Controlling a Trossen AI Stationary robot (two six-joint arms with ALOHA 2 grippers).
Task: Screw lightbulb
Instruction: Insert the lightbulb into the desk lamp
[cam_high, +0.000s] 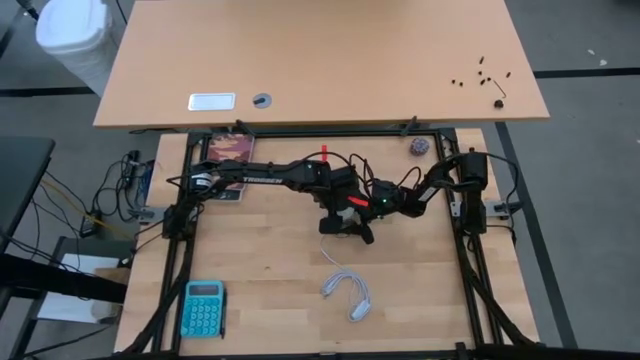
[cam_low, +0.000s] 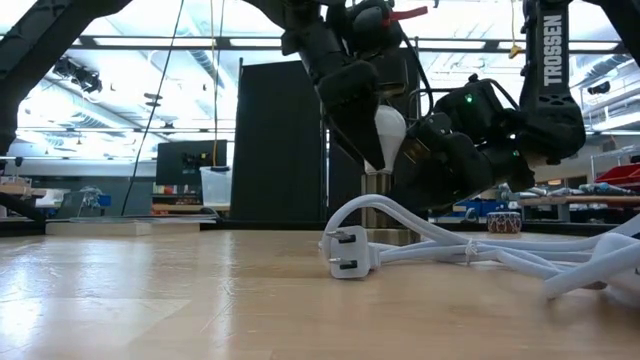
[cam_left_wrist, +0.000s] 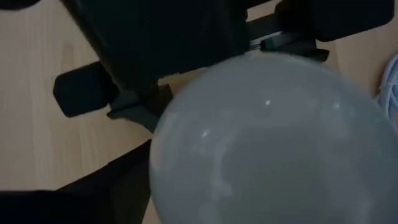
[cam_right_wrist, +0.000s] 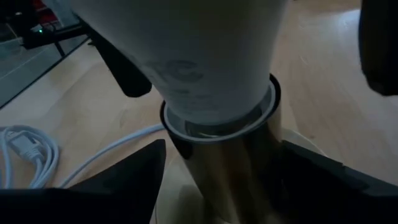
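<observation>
White, pear-shaped lightbulb (cam_right_wrist: 199, 56) stands upright, base down in the brassy metal socket (cam_right_wrist: 230, 162) at mid-table, directly beneath your spread left gripper (cam_low: 372, 120); the right gripper (cam_high: 375, 207), fingers apart, flanks the socket from three o'clock.

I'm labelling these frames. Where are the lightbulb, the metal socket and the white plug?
lightbulb (cam_low: 389, 128): low view, on its white glass dome.
metal socket (cam_right_wrist: 233, 165): right wrist view, on its shiny wall below the rim.
white plug (cam_low: 347, 254): low view, on its body behind the prongs.
</observation>
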